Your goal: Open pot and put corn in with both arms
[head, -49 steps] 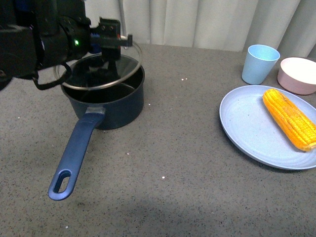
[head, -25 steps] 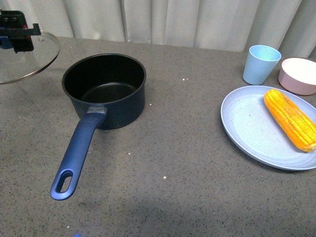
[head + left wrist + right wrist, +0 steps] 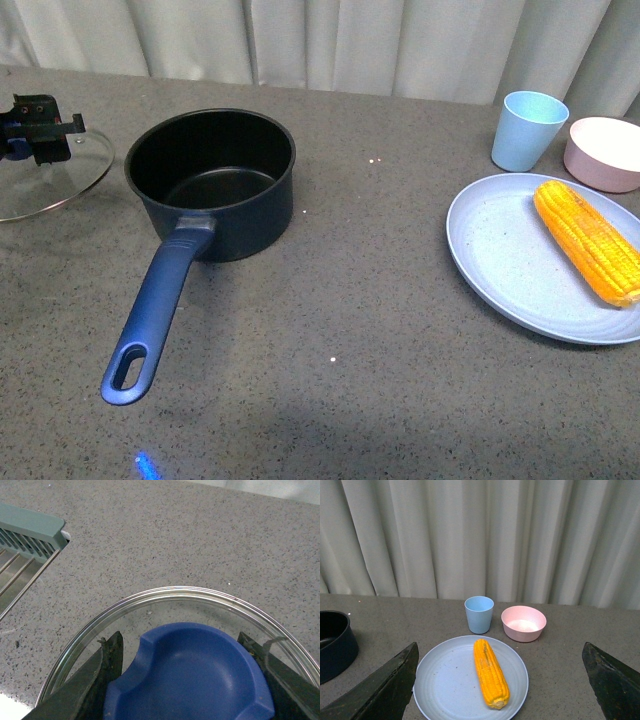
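One arm sits nearer: your right gripper (image 3: 499, 649), wide open and empty, faces the corn (image 3: 490, 675) end-on, cob running straight away, while your left gripper (image 3: 180, 645) clamps the lid (image 3: 190, 607).

front: high, angled down across table (image 3: 380, 300) | left wrist: close over lid (image 3: 175, 607) | right wrist: farther back, level; shares plate (image 3: 445, 680), pot (image 3: 335, 642) with front

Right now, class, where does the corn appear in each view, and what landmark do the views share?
Front view: corn on the pale blue plate, far right.
Left wrist view: not in it.
Right wrist view: corn on the same plate.
Shared landmark: pale blue cup, in front and right wrist views.
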Tool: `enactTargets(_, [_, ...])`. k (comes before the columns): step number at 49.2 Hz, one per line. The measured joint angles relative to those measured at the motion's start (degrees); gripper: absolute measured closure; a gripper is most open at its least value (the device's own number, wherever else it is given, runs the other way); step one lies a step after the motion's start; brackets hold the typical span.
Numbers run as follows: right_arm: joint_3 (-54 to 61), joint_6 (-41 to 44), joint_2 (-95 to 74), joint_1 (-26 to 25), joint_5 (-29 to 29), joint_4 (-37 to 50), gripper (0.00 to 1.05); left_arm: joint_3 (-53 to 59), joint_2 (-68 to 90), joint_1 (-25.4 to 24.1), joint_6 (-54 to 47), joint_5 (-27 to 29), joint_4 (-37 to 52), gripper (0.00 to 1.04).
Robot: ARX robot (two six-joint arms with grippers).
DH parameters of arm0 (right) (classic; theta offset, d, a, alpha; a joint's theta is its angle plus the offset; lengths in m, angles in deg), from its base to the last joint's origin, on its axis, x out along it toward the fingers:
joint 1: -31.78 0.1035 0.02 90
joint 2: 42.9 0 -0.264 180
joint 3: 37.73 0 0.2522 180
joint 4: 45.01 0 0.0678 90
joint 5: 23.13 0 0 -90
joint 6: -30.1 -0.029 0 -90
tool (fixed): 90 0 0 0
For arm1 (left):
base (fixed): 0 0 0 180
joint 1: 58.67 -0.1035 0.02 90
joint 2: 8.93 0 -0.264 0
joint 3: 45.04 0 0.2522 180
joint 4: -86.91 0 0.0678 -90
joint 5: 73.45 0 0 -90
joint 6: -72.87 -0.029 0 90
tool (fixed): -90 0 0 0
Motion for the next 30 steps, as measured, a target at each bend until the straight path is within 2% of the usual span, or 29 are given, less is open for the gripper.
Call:
enactTargets(27, [0.00,0.00,0.00,0.00,0.00,0.00,0.09,-0.37,3.37,0.20,-2.03,-0.46,-0.52,0.44])
enactTargets(30, [0.00,0.00,0.00,0.00,0.00,0.00,0.09,-0.33,3.41,0.20,-2.10,-0.68,-0.68,0.35])
